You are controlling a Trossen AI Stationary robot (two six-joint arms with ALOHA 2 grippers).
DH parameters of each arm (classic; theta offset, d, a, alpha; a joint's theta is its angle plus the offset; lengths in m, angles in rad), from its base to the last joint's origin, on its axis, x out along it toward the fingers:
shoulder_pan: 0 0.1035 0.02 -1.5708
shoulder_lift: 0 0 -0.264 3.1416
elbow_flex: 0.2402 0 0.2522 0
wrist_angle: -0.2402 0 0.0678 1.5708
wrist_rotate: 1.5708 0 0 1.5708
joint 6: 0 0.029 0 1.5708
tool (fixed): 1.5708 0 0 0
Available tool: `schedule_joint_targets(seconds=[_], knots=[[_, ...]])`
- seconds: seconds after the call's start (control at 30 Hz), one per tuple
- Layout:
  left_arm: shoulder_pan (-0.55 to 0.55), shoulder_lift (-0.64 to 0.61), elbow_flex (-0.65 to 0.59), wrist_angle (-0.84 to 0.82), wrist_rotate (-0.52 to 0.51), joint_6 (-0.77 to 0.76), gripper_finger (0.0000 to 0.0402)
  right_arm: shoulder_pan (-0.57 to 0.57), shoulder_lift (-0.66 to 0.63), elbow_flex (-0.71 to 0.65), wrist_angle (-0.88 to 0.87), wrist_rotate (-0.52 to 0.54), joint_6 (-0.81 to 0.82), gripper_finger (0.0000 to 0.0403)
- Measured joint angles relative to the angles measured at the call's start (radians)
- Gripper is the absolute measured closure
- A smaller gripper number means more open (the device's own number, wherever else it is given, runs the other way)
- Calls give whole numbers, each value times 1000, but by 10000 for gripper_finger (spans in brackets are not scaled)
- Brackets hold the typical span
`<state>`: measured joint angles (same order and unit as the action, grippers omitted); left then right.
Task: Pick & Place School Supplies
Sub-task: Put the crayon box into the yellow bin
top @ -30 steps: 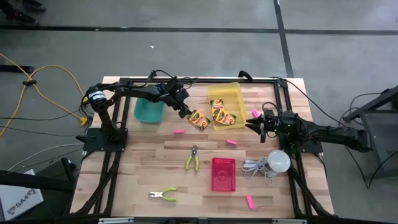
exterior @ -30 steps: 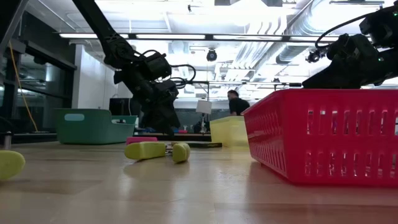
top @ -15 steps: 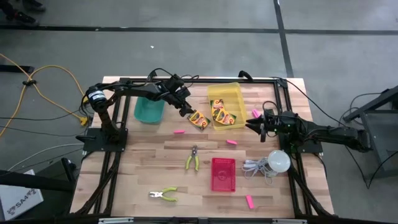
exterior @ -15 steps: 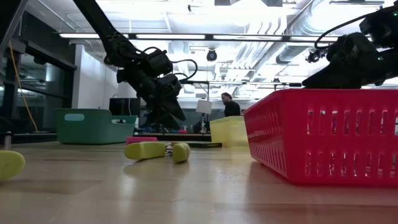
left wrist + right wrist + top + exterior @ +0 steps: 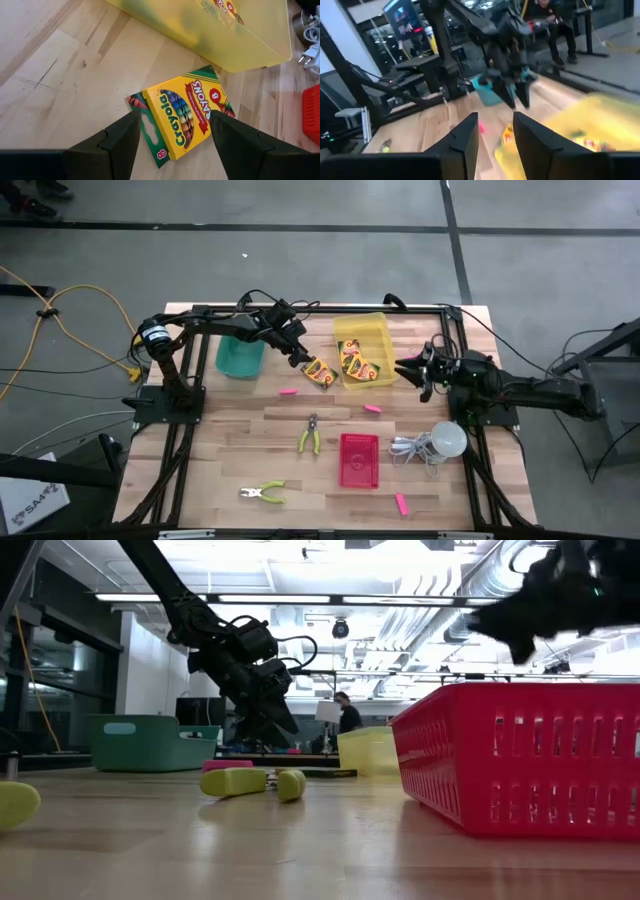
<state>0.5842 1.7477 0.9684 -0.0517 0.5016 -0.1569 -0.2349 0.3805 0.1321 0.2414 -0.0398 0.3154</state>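
Note:
A yellow crayon box with green ends lies flat on the table beside the yellow bin (image 5: 360,330). My left gripper (image 5: 172,150) hangs open just above it, slanting down, one finger on either side, touching nothing. More crayon boxes (image 5: 355,363) lie inside the yellow bin. Pink erasers lie on the table at the middle left (image 5: 288,391), the middle (image 5: 372,408) and the near right (image 5: 401,503). My right gripper (image 5: 408,370) stands raised to the right of the yellow bin, pointing level toward the left, fingers apart with nothing between them (image 5: 495,145).
A teal bin (image 5: 238,358) stands at the far left and a red basket (image 5: 359,460) near the front middle. Two pliers with yellow-green handles (image 5: 310,435) (image 5: 263,493) lie on the wood. A white bulb with a coiled cord (image 5: 447,438) sits at the right.
My right gripper has risen and tipped up, so that it now points level across the table; in the low view it has gone up toward the top edge. Its fingers' gap has not changed.

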Motion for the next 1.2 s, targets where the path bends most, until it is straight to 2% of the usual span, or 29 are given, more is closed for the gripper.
schedule_joint_targets(seconds=[0.23,0.4,0.67,0.83,1.03,1.2], knots=[[0,0,0,0,-1,0,169,0,341,247,-7,-73,-115,279],[0,0,0,0,-1,0,169,-1,605,418,-89,-71,-235,279],[0,0,0,-7,-1,0,169,17,961,634,-127,-63,-325,280],[0,0,0,-7,-1,0,169,54,1117,773,-164,-64,-387,280],[0,0,0,-10,-1,0,169,73,1275,990,-425,-63,-425,280],[0,0,0,-10,-1,1,169,71,1363,1107,-548,-55,-441,280]])
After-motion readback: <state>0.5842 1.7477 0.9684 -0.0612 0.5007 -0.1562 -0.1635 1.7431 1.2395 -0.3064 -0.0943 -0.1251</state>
